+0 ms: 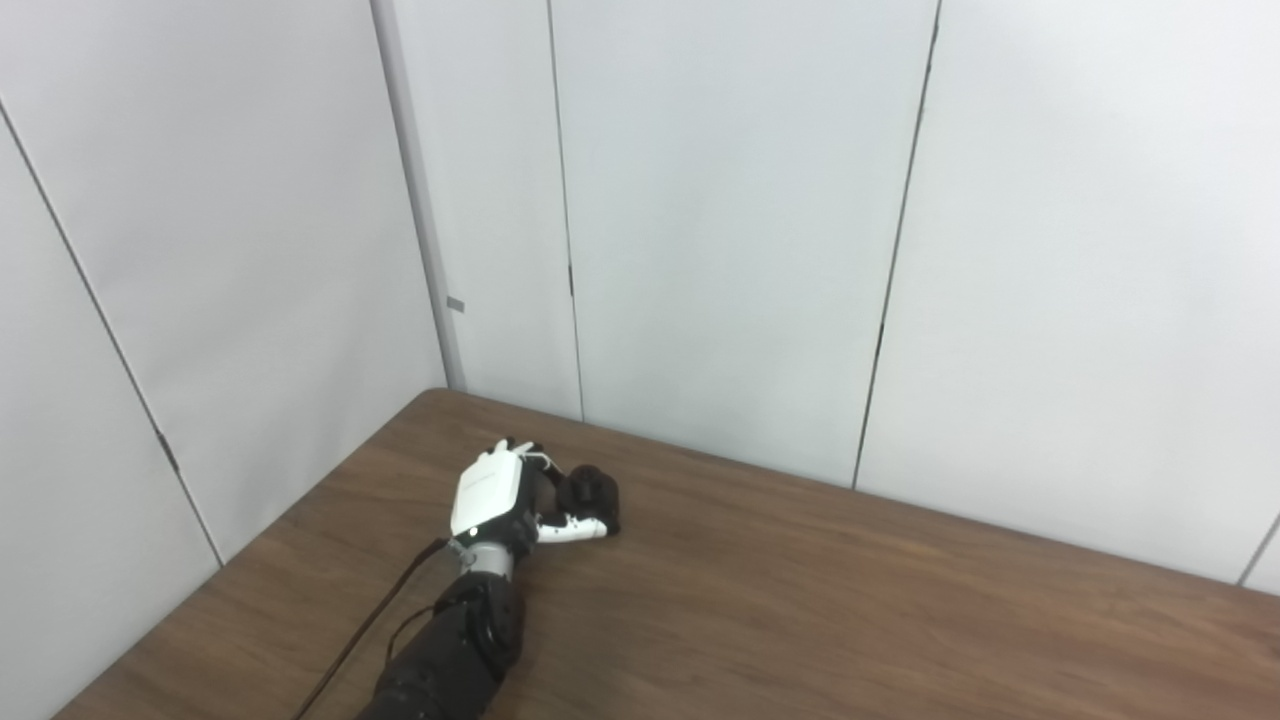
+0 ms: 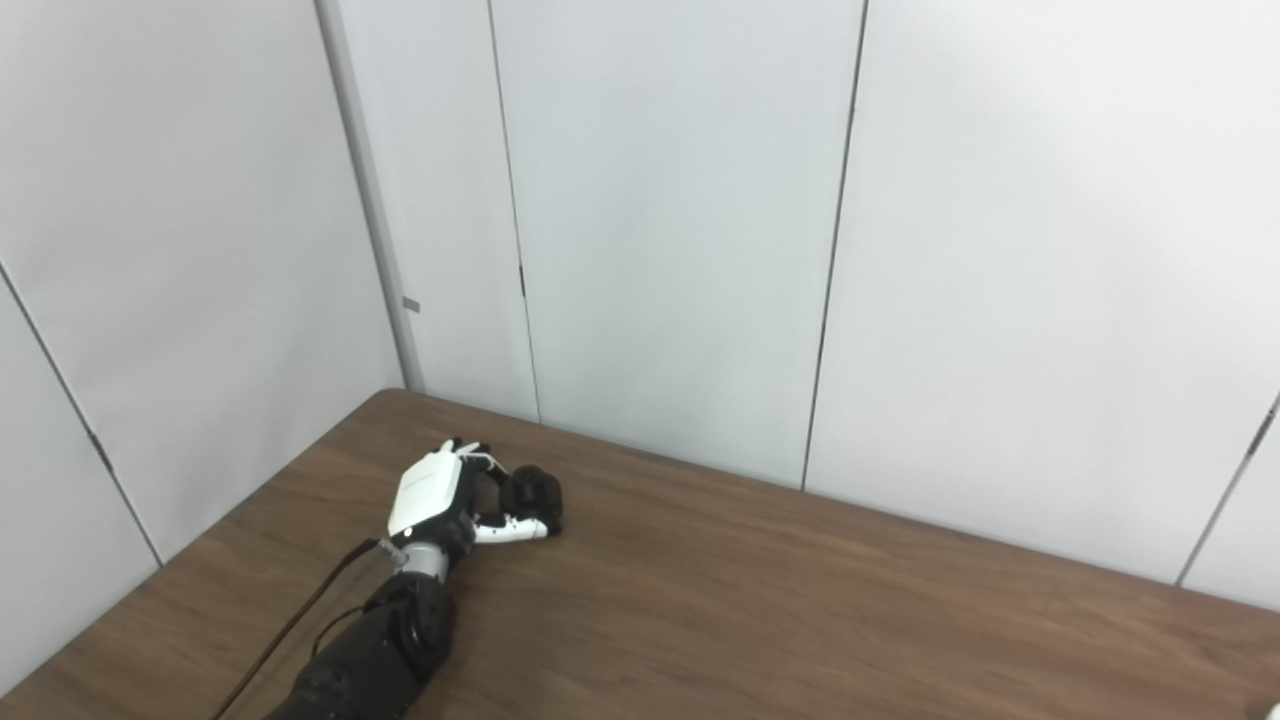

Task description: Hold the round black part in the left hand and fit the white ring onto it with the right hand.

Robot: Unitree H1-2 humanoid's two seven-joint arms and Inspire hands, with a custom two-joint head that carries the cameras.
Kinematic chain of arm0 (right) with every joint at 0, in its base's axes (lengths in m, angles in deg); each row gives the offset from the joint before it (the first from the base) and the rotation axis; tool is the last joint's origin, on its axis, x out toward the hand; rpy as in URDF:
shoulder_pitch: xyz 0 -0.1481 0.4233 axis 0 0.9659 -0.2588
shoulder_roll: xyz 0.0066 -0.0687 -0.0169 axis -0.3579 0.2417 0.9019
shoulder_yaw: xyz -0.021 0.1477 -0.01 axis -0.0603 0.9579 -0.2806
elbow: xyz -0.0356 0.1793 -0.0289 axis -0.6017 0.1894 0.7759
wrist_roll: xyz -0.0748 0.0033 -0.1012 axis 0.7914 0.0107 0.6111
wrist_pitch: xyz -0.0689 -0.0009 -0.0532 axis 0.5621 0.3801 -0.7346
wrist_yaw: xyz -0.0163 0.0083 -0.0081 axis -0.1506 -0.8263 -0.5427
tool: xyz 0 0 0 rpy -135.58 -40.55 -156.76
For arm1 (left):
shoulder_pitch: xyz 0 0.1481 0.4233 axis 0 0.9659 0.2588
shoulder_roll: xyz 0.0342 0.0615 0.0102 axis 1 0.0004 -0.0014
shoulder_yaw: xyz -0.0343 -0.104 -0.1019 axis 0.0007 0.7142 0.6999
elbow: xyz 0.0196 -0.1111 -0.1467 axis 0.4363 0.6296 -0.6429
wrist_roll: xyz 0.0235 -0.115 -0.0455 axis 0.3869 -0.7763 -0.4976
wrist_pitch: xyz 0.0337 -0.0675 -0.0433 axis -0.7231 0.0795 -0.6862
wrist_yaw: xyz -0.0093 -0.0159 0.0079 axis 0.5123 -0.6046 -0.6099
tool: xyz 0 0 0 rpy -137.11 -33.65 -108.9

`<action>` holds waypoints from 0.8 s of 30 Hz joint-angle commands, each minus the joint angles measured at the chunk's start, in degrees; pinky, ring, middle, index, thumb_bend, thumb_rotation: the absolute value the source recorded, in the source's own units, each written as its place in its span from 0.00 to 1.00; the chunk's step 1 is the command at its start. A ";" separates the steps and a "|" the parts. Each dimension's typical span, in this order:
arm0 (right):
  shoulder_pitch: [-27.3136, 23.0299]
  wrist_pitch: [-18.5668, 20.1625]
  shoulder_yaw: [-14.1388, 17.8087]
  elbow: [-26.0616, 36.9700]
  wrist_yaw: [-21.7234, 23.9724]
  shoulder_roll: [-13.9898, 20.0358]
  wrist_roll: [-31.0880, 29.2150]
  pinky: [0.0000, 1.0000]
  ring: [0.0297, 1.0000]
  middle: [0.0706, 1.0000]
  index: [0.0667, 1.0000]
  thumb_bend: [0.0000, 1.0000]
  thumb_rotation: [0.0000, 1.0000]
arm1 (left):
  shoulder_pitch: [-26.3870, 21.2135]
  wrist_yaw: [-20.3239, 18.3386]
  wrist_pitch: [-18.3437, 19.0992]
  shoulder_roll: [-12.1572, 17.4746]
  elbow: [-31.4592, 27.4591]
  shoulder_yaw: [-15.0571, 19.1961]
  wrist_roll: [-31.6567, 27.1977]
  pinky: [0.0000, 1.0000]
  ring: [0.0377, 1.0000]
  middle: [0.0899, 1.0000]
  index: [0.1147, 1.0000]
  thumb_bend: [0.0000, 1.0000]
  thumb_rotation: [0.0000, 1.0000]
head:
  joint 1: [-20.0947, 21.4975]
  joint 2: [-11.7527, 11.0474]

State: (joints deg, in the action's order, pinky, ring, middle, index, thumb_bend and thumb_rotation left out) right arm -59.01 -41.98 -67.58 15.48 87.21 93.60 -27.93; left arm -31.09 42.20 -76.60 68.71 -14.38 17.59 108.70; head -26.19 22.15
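Left hand [image 1: 505, 493]: reaches in from the lower left on a dark forearm, far out over the back left part of the counter; its white back faces up and toward the camera.
Grasp: the fingers [image 1: 520, 447] curl over the far side of the black part and the white thumb [image 1: 575, 529] lies along its near side, so the hand is closed around the part.
Black part [image 1: 590, 493]: round and dark, sitting in the left hand's grip, to the right of the palm; it is low at the counter, but whether it rests on the surface or is held just off it cannot be told.
White ring: does not show in either view.
Right hand: outside both views, so its state cannot be told.
Corner sliver [image 2: 1268, 710]: a small pale shape at the very bottom right edge of the right eye view; too little shows to say what it is.
Counter [image 1: 850, 620]: brown wood grain, filling the lower part of both views, with its back left corner near the hand.
Cable [image 1: 365, 625]: a dark cable runs along the left side of the forearm from the wrist toward the bottom edge.
Walls [image 1: 730, 220]: pale grey panels with thin dark seams stand behind and to the left of the counter.
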 commanded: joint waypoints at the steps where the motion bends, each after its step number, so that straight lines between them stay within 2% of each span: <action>1: 0.83 1.16 0.45 0.39 -0.19 0.28 -0.11 0.99 1.00 1.00 1.00 0.54 0.37 | 3.31 0.01 -2.11 -3.05 2.17 -1.42 -0.45 1.00 0.97 0.85 0.41 0.52 0.04 | 0.29 0.00; 7: 1.21 2.15 0.26 1.66 -0.44 -0.51 -0.01 0.99 1.00 1.00 1.00 0.54 0.35 | 5.52 -3.21 -4.43 -2.46 -1.29 -2.70 -0.17 1.00 0.97 0.85 0.41 0.52 0.04 | 4.46 0.77; 9: 1.24 2.58 0.39 2.35 -0.79 -1.10 0.09 0.95 1.00 1.00 1.00 0.55 0.34 | 6.61 -3.80 -4.96 -2.26 -3.20 -3.40 0.36 1.00 0.96 0.84 0.41 0.52 0.04 | 5.43 0.94; 14: 0.23 3.08 1.14 4.50 -2.30 -1.98 1.53 0.89 1.00 1.00 1.00 0.58 0.33 | 10.49 -6.46 -6.05 -2.98 -10.51 -3.30 -0.81 1.00 0.95 0.85 0.41 0.52 0.04 | 6.29 0.93; 17: -0.83 3.75 1.87 5.18 -2.75 -1.86 1.18 0.89 1.00 1.00 1.00 0.61 0.33 | 12.75 -7.82 -6.10 -3.53 -15.30 -3.34 -0.46 1.00 0.94 0.85 0.41 0.52 0.04 | 6.84 0.73; 19: -1.59 4.43 2.37 5.53 -3.20 -1.71 1.84 0.93 1.00 1.00 1.00 0.61 0.33 | 14.16 -8.99 -5.81 -3.56 -19.02 -3.47 0.11 1.00 0.95 0.85 0.41 0.52 0.04 | 7.37 0.60; 22: -2.85 4.87 3.26 5.77 -3.90 -1.18 3.17 0.92 1.00 1.00 1.00 0.65 0.42 | 16.20 -11.16 -5.29 -3.24 -25.07 -4.07 1.46 1.00 0.97 0.86 0.41 0.52 0.04 | 8.23 0.52; 24: -3.76 6.22 3.81 6.51 -3.81 -0.71 3.44 0.94 1.00 1.00 1.00 0.67 0.45 | 17.22 -12.11 -5.20 -3.31 -28.28 -4.35 2.24 1.00 0.97 0.85 0.41 0.52 0.04 | 8.94 0.56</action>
State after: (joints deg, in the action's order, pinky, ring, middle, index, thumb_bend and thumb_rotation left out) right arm -60.78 -35.70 -64.84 19.48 84.38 91.57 -24.74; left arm -16.82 29.70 -81.54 66.97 -42.92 14.45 110.09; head -17.23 22.67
